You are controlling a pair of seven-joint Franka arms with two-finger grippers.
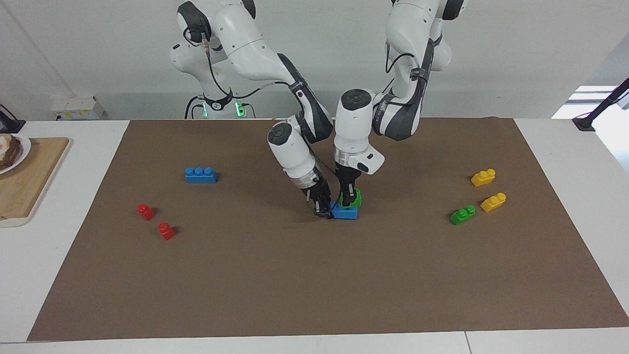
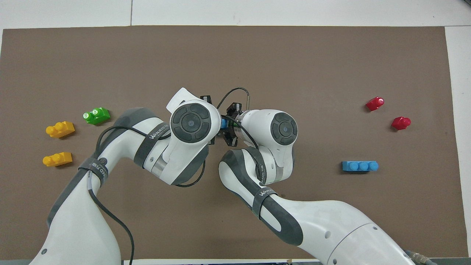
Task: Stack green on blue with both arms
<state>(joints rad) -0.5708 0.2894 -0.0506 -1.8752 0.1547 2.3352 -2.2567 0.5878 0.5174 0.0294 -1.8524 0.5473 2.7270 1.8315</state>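
Observation:
A green brick (image 1: 355,197) sits on a blue brick (image 1: 346,213) at the middle of the brown mat (image 1: 314,275). My left gripper (image 1: 350,199) comes straight down and is shut on the green brick. My right gripper (image 1: 322,210) leans in from the right arm's end and is shut on that end of the blue brick. The blue brick looks to be resting on the mat. In the overhead view both wrists cover the stack; only a sliver of the blue brick (image 2: 223,123) and a bit of the green one show.
A second blue brick (image 1: 200,175) and two red bricks (image 1: 146,211) lie toward the right arm's end. A second green brick (image 1: 462,215) and two yellow bricks (image 1: 483,177) lie toward the left arm's end. A wooden board (image 1: 24,182) lies off the mat.

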